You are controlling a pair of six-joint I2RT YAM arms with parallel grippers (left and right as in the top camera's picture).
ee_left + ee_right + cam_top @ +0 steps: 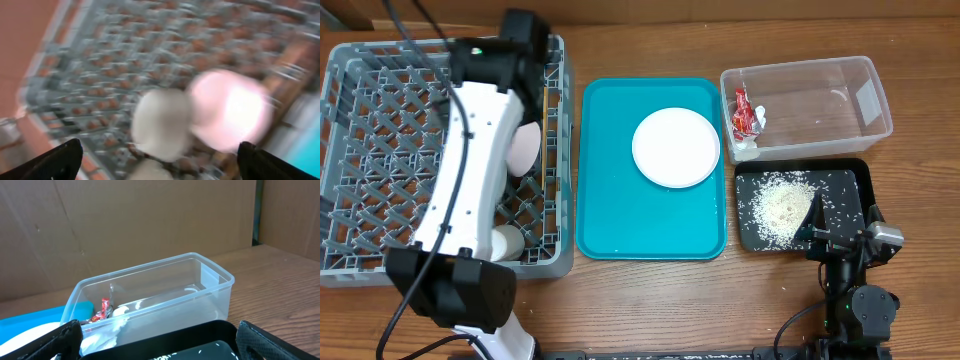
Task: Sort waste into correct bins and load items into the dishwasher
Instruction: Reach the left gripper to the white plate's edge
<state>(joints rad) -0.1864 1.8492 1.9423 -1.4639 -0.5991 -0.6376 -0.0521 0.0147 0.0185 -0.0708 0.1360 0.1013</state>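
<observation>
The grey dishwasher rack [380,150] fills the left side. My left arm reaches over its right part, wrist [520,38] at the far edge. In the blurred left wrist view my left gripper [160,146] hangs open above a white bowl [162,122] and a pale pink bowl [230,115] in the rack. A white plate [675,147] lies on the teal tray [610,220]. The clear tub [820,95] holds a red packet [745,110] and a white scrap [745,145]. Rice [782,207] lies in the black tray [850,185]. My right gripper [842,225] stands open at that tray's near edge.
A small white cup [508,240] sits in the rack's near right corner. The pink bowl [525,145] leans at the rack's right side. In the right wrist view the clear tub [165,295] stands just behind the black tray [200,340]. Bare wood lies right of the bins.
</observation>
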